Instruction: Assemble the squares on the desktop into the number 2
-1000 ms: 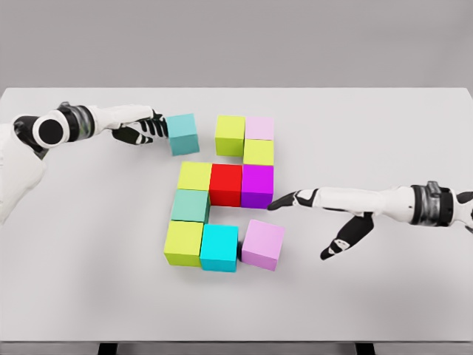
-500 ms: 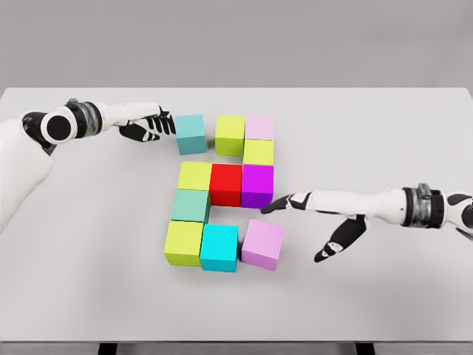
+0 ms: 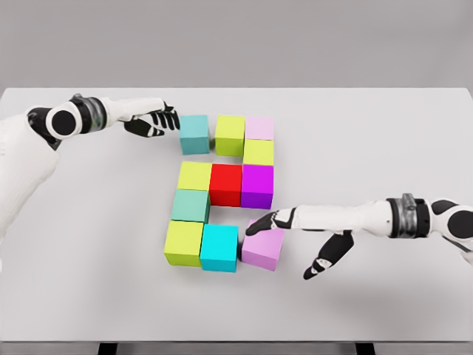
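Teal, the small cube [image 3: 195, 134] at the upper left is the piece the left robot hand [image 3: 157, 121] is working on: its dark fingers, loosely spread and gripping nothing, rest against the cube's left face, with a narrow gap left between the cube and the yellow-green cube [image 3: 230, 135] that starts the top row. Beside that sits a pale pink cube [image 3: 259, 127], and below it a second yellow-green cube [image 3: 259, 152]. The middle row reads yellow cube [image 3: 195, 176], red cube [image 3: 226, 184], purple cube [image 3: 257, 185]; a muted green cube [image 3: 190, 205] drops to the bottom row of lime cube [image 3: 183, 242] and cyan cube [image 3: 219, 248].

On the white table [image 3: 384, 133], the right robot hand [image 3: 295, 233] lies open, index finger stretched onto the top edge of the skewed lilac cube [image 3: 263, 247], the other fingers splayed below and free of it.

Risks seem plain. A push on the teal cube that lands off-centre would likely twist it, or carry it into the yellow-green neighbour and shunt the top row rightward. The lilac cube sits rotated, its corner near the cyan one; pressing from above and the side could pivot it further or knock the cyan cube out of line. The right forearm also passes close under the purple cube, so a careless sweep may disturb the middle row.
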Controlling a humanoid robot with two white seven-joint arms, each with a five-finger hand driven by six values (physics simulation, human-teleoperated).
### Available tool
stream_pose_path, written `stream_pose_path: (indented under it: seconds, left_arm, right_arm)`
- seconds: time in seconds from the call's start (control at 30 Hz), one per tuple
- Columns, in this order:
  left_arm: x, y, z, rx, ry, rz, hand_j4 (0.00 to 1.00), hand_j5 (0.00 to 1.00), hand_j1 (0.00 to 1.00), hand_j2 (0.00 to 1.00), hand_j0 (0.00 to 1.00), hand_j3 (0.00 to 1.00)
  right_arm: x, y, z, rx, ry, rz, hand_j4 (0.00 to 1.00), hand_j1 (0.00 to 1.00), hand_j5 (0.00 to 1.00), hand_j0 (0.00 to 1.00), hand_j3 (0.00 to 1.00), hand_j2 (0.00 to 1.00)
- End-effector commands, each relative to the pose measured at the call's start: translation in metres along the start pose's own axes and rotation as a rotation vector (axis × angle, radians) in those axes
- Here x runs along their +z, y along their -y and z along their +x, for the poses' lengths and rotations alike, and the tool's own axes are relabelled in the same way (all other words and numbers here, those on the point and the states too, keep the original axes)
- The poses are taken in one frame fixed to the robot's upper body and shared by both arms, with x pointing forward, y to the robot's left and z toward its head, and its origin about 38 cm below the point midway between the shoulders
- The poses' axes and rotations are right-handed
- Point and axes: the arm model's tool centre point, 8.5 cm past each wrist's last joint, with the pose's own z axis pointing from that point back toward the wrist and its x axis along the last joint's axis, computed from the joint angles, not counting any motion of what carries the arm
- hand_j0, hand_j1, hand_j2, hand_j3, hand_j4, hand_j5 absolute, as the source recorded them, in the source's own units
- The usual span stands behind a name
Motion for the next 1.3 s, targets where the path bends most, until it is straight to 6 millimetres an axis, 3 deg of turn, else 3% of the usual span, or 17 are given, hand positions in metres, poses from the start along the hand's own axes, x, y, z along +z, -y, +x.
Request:
stream_pose_path:
  seconds: [0.0, 0.17, 0.37, 0.53, 0.73, 0.87, 0.9, 0.93, 1.0, 1.27]
  left_arm:
    - [-0.002, 0.0, 0.003, 0.005, 0.008, 0.002, 0.56, 0.56, 0.56, 0.56, 0.56, 0.56]
    - [-0.005, -0.002, 0.008, -0.003, 0.02, 0.003, 0.56, 0.56, 0.56, 0.56, 0.56, 0.56]
    - [-0.009, -0.003, 0.015, -0.008, 0.033, 0.002, 0.56, 0.56, 0.56, 0.56, 0.56, 0.56]
    - [-0.008, -0.004, 0.014, -0.004, 0.036, 0.007, 0.57, 0.57, 0.57, 0.57, 0.57, 0.57]
    - [0.001, -0.011, 0.005, 0.002, 0.019, 0.024, 0.71, 0.71, 0.71, 0.71, 0.71, 0.71]
    - [0.065, -0.045, -0.041, 0.0, -0.017, 0.122, 0.82, 0.82, 0.82, 0.82, 0.82, 0.82]
    - [0.095, -0.055, -0.058, -0.003, -0.02, 0.158, 1.0, 1.0, 1.0, 1.0, 1.0, 1.0]
    - [0.119, -0.064, -0.067, -0.008, -0.024, 0.19, 1.0, 1.0, 1.0, 1.0, 1.0, 1.0]
    - [0.142, -0.073, -0.079, 0.033, -0.03, 0.248, 1.0, 1.0, 1.0, 1.0, 1.0, 1.0]
    - [0.141, -0.071, -0.078, 0.028, -0.025, 0.243, 1.0, 1.0, 1.0, 1.0, 1.0, 1.0]
  right_arm:
    - [-0.003, 0.0, 0.004, 0.002, 0.013, 0.002, 1.0, 1.0, 1.0, 1.0, 1.0, 1.0]
    - [-0.006, -0.001, 0.007, 0.019, 0.02, 0.015, 1.0, 1.0, 1.0, 1.0, 1.0, 1.0]
    - [0.012, 0.008, -0.018, -0.013, -0.063, -0.032, 1.0, 1.0, 1.0, 1.0, 1.0, 1.0]
    - [0.011, 0.007, -0.027, -0.026, -0.078, -0.039, 1.0, 1.0, 1.0, 1.0, 1.0, 1.0]
    - [0.006, 0.004, -0.023, -0.018, -0.064, -0.023, 1.0, 1.0, 1.0, 1.0, 1.0, 1.0]
    - [-0.001, 0.002, -0.015, -0.009, -0.036, -0.005, 1.0, 1.0, 1.0, 1.0, 1.0, 1.0]
    - [-0.004, 0.0, -0.013, -0.006, -0.026, 0.004, 1.0, 1.0, 1.0, 1.0, 1.0, 1.0]
    - [-0.005, -0.001, -0.012, -0.002, -0.024, 0.009, 1.0, 1.0, 1.0, 1.0, 1.0, 1.0]
    - [-0.005, -0.001, -0.011, 0.0, -0.024, 0.011, 1.0, 1.0, 1.0, 1.0, 1.0, 1.0]
    - [-0.005, 0.002, -0.01, 0.006, -0.022, 0.008, 1.0, 1.0, 1.0, 1.0, 1.0, 1.0]
